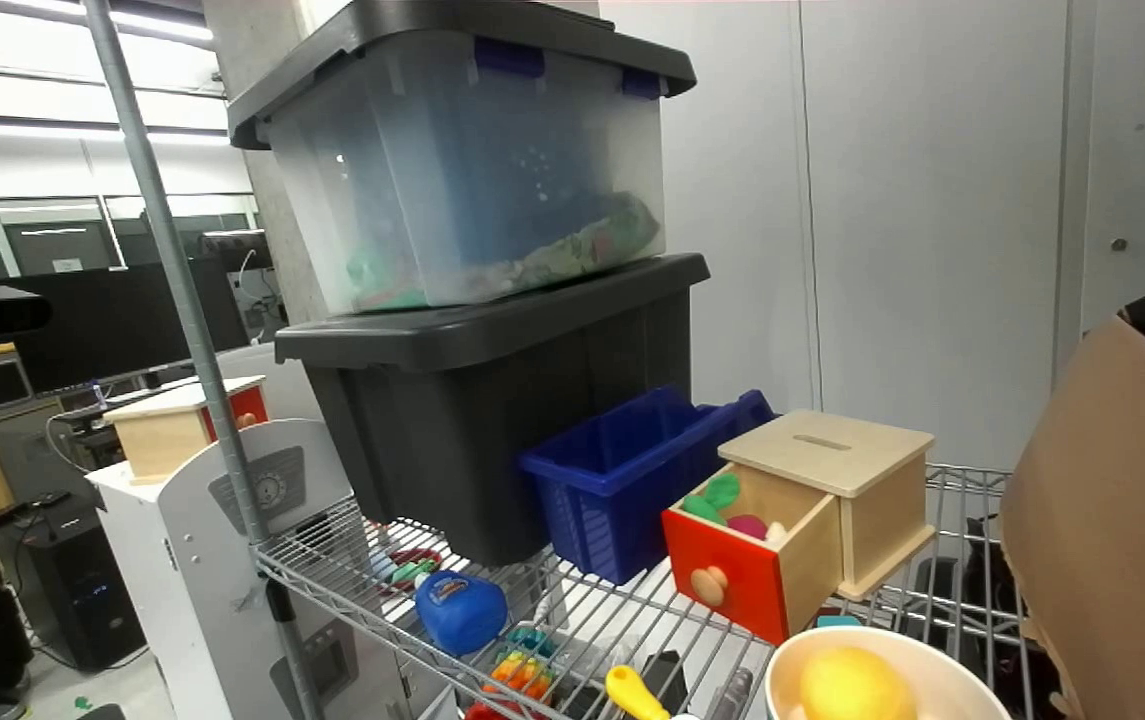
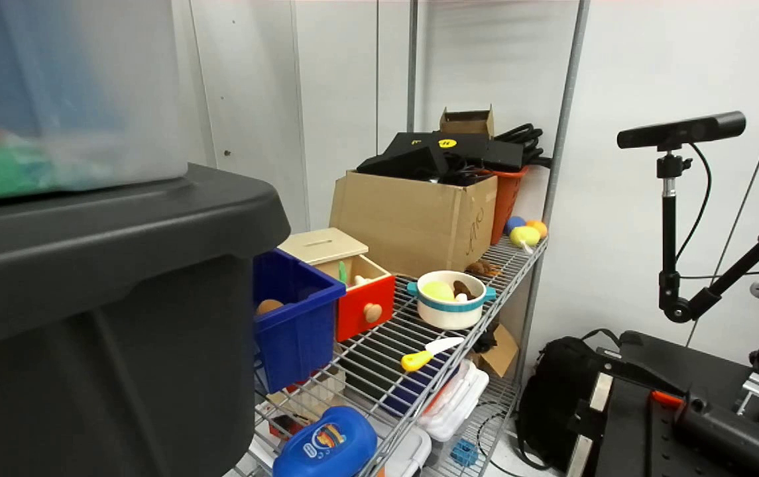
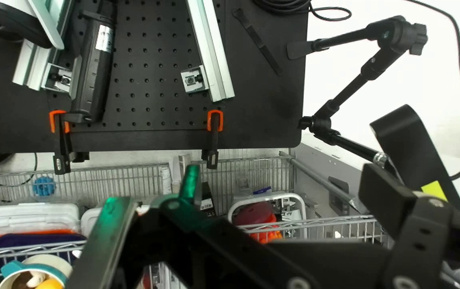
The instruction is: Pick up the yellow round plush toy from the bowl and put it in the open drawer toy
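Near mid-frame in an exterior view, the plush toy (image 2: 437, 290) is yellow, the bowl (image 2: 449, 318) cream (banded teal), the drawer toy (image 2: 352, 311) red-fronted, the bin (image 2: 296, 354) blue.

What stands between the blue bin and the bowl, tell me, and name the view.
The open wooden drawer toy stands between the blue bin and the bowl; that shows in both exterior views.

Mostly blk gripper (image 3: 250, 200) w/ angular bars (image 3: 242, 252) & round silvery screws (image 3: 298, 283). One finger (image 3: 103, 237) has a flat grey face, shiny green nr the tip. Opp. finger (image 3: 388, 198) is dk & blocky; bar next to it has sm. round holes (image 3: 425, 231).
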Tool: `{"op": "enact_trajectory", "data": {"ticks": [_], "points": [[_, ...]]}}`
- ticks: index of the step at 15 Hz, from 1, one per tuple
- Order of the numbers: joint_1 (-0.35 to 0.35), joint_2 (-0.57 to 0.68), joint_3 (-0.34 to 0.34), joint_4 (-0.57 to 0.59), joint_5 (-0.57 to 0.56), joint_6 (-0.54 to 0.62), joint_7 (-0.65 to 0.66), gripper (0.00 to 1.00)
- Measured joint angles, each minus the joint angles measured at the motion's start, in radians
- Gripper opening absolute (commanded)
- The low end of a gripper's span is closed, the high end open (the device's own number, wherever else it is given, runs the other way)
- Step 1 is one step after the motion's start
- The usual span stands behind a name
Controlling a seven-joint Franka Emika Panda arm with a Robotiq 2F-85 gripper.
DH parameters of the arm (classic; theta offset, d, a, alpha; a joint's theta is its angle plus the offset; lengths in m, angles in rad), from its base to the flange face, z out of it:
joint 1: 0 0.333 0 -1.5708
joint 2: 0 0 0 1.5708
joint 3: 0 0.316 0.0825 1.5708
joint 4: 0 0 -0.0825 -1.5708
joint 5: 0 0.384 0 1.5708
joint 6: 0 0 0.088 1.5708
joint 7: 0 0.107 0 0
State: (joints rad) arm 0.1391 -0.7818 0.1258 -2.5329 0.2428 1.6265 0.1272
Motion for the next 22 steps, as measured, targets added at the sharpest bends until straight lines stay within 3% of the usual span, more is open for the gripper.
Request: {"op": "enact_trajectory", "data": {"ticks": [11, 22], "points": [[-0.101, -0.143, -0.05, -0.093, -0.001, -0.083, 0.0, 1.0], [-0.214, -0.14, -0.109, -0.095, -0.032, -0.123, 0.0, 1.0]]}}
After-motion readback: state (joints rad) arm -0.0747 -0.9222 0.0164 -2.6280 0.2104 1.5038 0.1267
